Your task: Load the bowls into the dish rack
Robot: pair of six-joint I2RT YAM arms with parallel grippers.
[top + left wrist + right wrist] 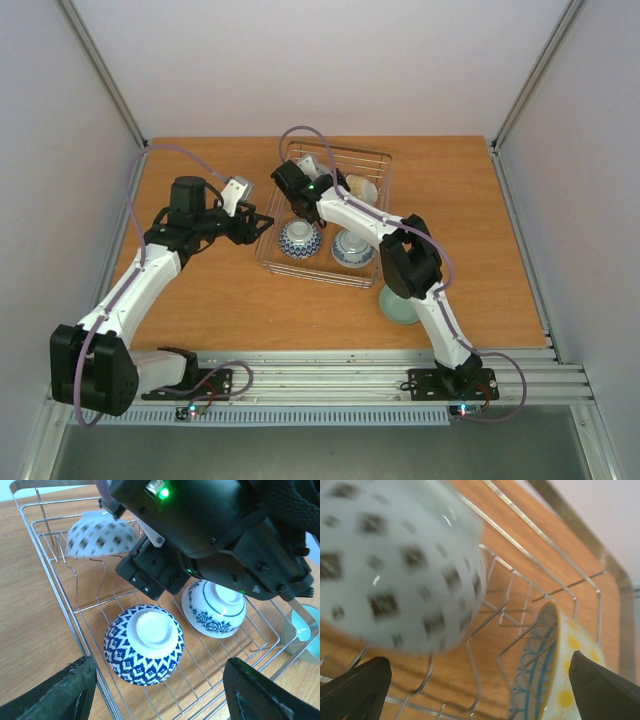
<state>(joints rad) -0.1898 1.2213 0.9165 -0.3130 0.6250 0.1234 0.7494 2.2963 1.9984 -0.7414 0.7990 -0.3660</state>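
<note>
The wire dish rack (372, 165) stands mid-table. In it, a blue-and-white diamond bowl (144, 644) and a white bowl with blue flowers (214, 607) lie upside down. A cream-yellow bowl (570, 680) stands on edge among the prongs. A white bowl with dark spots (395, 565), blurred, lies at the rack's far end just ahead of my right gripper (480, 695), which is open and over the rack. My left gripper (160, 700) is open and empty at the rack's left edge, just short of the diamond bowl. A pale green bowl (398, 304) sits on the table in front of the rack.
The right arm's black wrist (210, 535) hangs over the rack's middle and hides part of it. Upright prongs (485, 645) stand between the spotted and yellow bowls. White walls enclose the wooden table (200, 300); metal rails run along its near edge.
</note>
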